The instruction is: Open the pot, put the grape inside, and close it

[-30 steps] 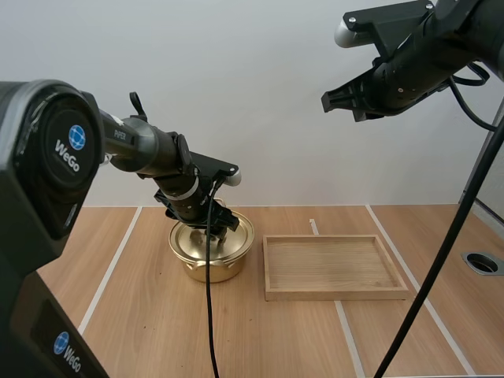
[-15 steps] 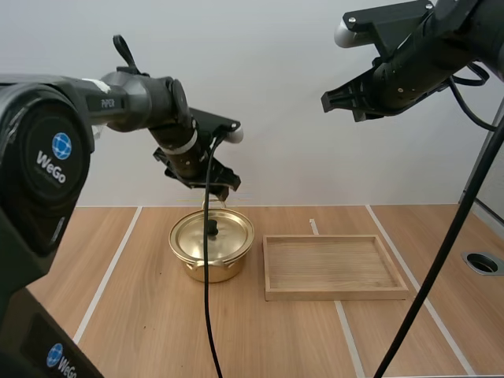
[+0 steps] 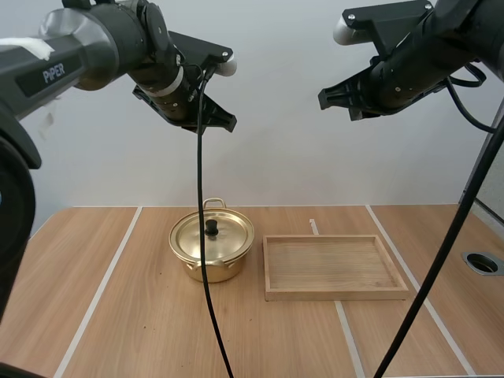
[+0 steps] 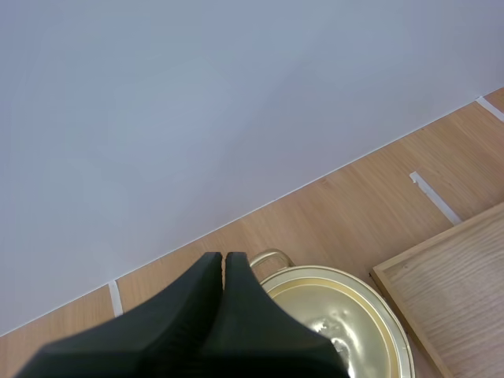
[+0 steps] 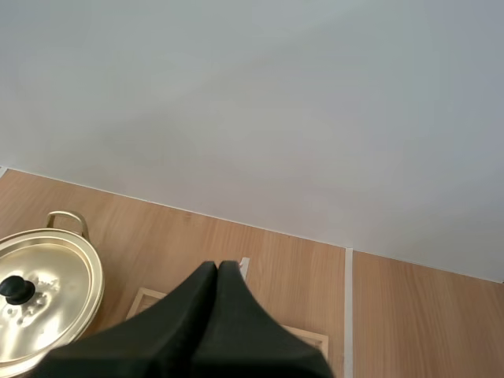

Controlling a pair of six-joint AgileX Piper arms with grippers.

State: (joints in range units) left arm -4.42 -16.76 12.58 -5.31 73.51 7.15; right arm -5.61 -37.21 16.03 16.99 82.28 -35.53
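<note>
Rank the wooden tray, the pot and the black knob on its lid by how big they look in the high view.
1. wooden tray, largest
2. pot, next
3. black knob, smallest by far
They sit at similar range from the camera, so the order holds.

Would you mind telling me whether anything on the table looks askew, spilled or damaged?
Nothing stands out. The pot sits upright on the table, its lid seated squarely; the wooden tray lies flat beside it. The left gripper and right gripper hang shut high above.

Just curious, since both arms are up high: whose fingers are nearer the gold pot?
Left. The left fingers hang high above the pot; the right fingers hang high above the wooden tray beside it.
</note>
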